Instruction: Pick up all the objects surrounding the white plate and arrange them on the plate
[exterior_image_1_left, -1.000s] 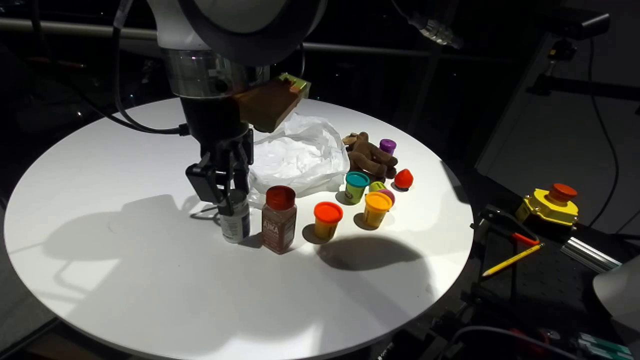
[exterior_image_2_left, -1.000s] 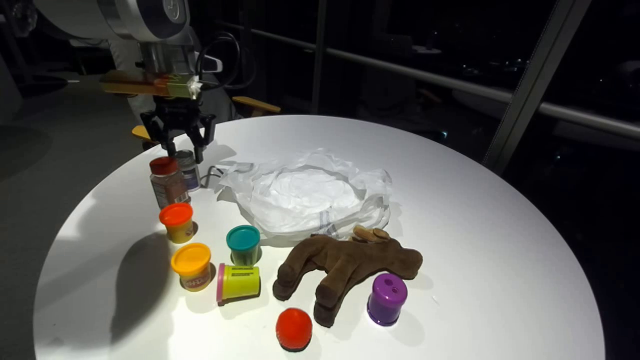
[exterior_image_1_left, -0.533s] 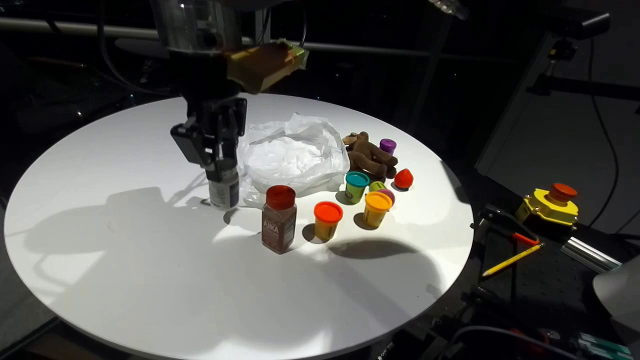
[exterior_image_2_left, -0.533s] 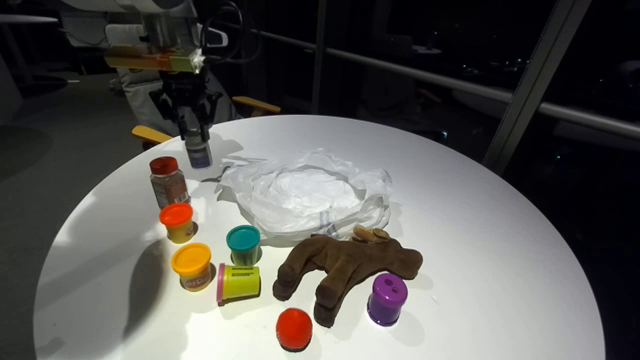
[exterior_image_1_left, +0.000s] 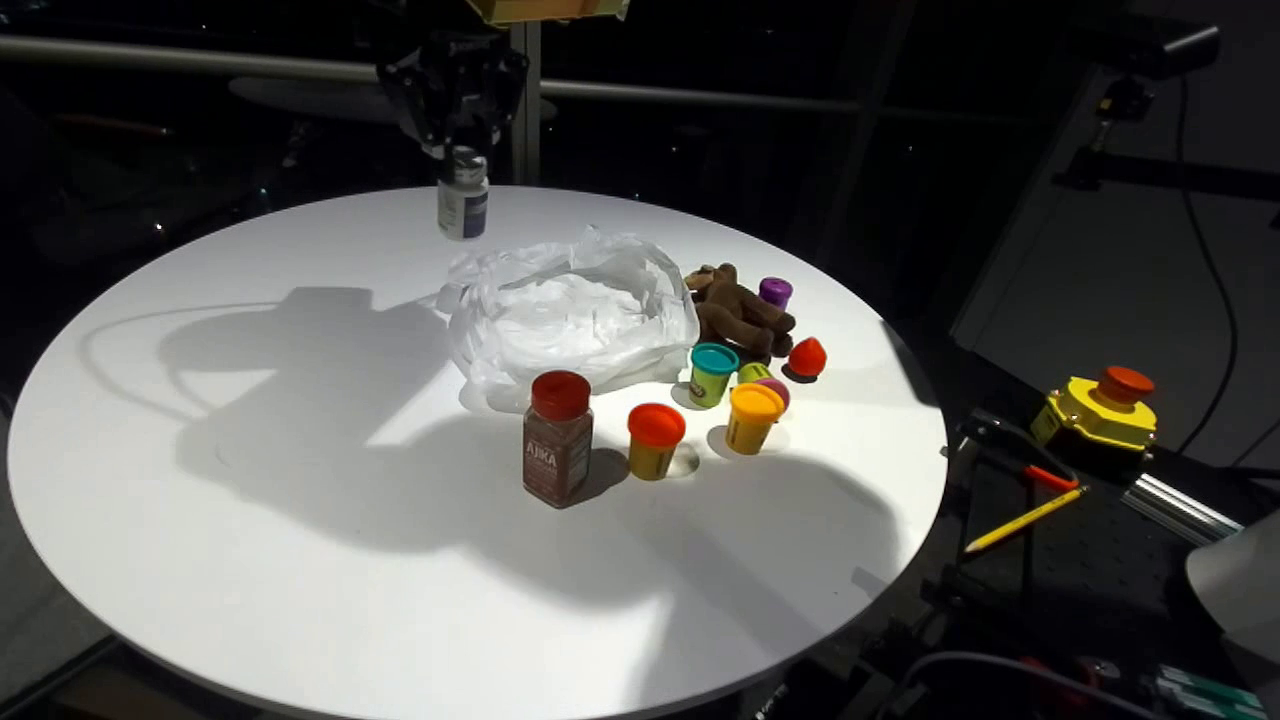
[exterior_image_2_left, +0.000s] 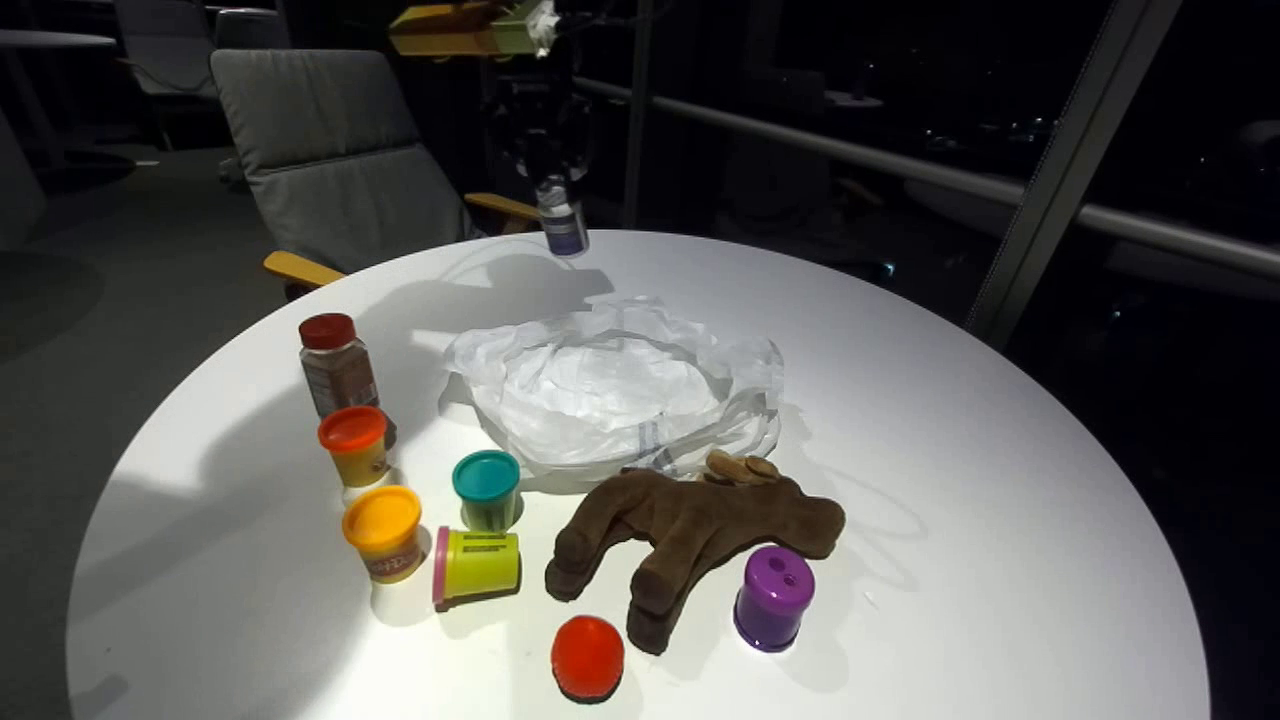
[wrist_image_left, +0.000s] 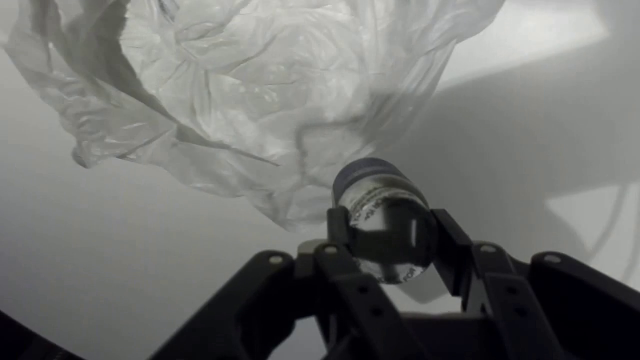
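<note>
Bottle (wrist_image_left: 384, 222): we are pinching it between both fingers (wrist_image_left: 452, 245) | white plate (wrist_image_left: 265, 90) lying below, beyond them | we are risking its uneven crinkles tipping the bottle on release

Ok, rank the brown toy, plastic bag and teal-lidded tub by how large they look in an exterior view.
In an exterior view:
1. Plastic bag
2. Brown toy
3. Teal-lidded tub, clearly smallest

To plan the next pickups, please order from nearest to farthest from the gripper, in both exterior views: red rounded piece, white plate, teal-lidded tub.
1. White plate: between the gripper and the others.
2. Teal-lidded tub: just past the plate.
3. Red rounded piece: farthest, beyond the tub.
</note>
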